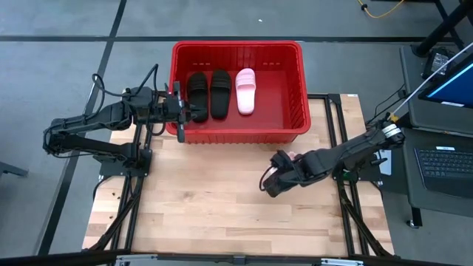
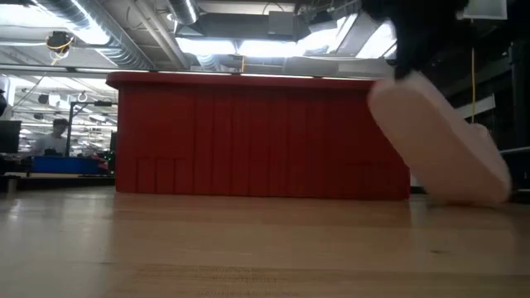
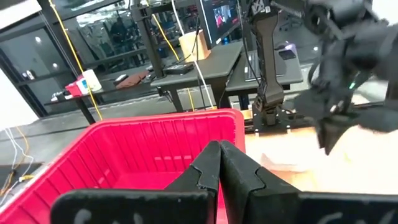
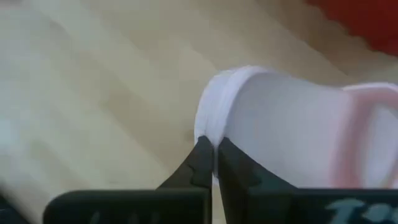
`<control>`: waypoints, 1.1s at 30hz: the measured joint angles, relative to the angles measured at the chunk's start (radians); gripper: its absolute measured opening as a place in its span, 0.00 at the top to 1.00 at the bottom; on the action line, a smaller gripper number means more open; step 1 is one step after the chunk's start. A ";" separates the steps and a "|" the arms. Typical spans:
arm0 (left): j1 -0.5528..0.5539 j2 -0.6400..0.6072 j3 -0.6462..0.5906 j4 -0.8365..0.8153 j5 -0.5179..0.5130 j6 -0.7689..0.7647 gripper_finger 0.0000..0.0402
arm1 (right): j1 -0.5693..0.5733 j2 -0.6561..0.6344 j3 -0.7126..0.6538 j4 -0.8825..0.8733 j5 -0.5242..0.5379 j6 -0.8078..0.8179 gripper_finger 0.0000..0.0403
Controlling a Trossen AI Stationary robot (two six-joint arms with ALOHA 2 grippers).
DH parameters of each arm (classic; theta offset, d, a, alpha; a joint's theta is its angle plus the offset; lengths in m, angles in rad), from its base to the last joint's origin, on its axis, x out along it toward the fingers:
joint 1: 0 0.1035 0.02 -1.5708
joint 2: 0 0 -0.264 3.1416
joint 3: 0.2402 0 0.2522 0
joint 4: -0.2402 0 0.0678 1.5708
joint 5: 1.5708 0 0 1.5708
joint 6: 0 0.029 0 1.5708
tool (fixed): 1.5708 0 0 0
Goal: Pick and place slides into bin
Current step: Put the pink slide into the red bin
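right fingers (image 4: 214, 163) on tilted pink slide (image 4: 292, 124)

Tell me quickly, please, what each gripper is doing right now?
Left gripper: shut, holding nothing, at the red bin's left wall.
Right gripper: shut on the edge of a pink slide, lifted above the table.

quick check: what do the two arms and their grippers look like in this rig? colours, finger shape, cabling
Both arms are dark, near-black, jointed links. The left arm trails loose black cables that loop near its wrist. The right arm has a pale collar partway up. The left gripper and right gripper each have two matte black, wedge-shaped fingers that taper to a point, on a wide black base.
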 joint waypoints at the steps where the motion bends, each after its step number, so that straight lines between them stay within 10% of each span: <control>1: 0.000 0.000 0.000 0.000 0.000 0.001 0.99 | 0.008 0.000 0.026 0.002 0.005 0.008 0.97; 18: 0.000 -0.020 0.000 0.007 0.120 -0.036 1.00 | 0.167 0.003 0.262 0.206 0.392 -0.107 0.97; 33: 0.000 -0.064 0.000 0.046 0.121 -0.034 1.00 | 0.179 0.005 0.262 0.736 0.413 -0.617 0.97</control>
